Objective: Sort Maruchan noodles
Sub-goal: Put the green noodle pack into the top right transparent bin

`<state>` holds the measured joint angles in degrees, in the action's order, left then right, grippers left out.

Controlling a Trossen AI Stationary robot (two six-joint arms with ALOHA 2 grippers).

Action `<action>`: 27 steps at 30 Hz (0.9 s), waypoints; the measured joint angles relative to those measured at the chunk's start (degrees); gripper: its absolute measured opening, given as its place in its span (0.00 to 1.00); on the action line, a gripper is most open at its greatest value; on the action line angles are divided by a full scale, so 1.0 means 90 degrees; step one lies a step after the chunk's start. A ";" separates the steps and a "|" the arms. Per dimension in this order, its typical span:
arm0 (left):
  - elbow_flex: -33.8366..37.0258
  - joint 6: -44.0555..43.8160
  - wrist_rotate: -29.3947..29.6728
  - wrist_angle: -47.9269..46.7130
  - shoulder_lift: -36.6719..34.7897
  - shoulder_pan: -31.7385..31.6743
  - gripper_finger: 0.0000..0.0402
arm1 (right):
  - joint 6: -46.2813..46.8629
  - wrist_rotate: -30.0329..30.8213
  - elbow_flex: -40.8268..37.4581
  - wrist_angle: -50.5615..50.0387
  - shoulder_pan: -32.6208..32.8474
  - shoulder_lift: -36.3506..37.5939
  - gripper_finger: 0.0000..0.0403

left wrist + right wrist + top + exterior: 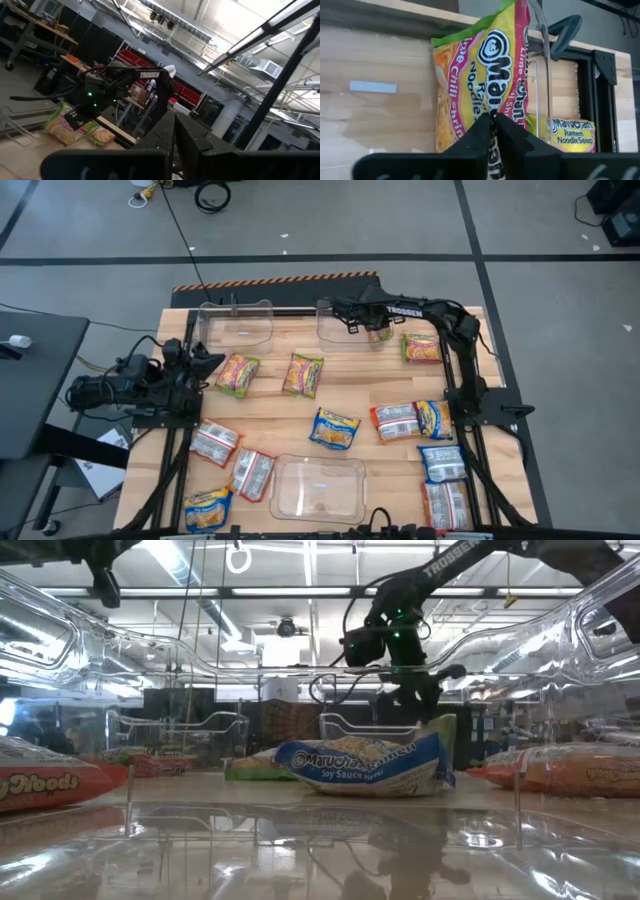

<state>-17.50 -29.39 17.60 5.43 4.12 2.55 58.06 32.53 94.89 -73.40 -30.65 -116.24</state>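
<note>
Right pincer (492, 120) pinches a green/pink Maruchan packet (480, 75) by 1 edge, hanging over the clear bin (345, 328) at upper center. Thin grip may slip, dropping it outside. Left pincer (205, 360), mid-left: shut, holding nothing.

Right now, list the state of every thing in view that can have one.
right gripper, fingers shut on green-pink packet, at the back-right bin
left gripper, fingers shut, holding nothing
back-left bin, empty
front bin, empty
blue-yellow packet, lying flat on the table
</note>
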 joint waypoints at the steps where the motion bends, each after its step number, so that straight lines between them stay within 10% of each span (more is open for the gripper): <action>1: 0.0000 0.0000 -0.0026 0.0000 0.0000 0.0000 0.05 | -0.0002 0.0004 0.0000 0.0046 0.0015 0.0009 0.14; 13: -0.0012 0.0171 -0.0327 -0.0150 0.0000 0.0000 0.05 | -0.1005 0.0051 0.0197 -0.0327 0.0076 0.0646 0.36; 27: -0.0984 0.0479 -0.0952 -0.1243 0.0000 -0.0002 0.05 | -0.2224 0.0139 -0.1060 -0.0854 0.0197 0.3364 0.58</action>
<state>-26.35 -25.08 9.03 -5.76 4.12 2.52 38.05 33.78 85.35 -81.09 -28.88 -85.97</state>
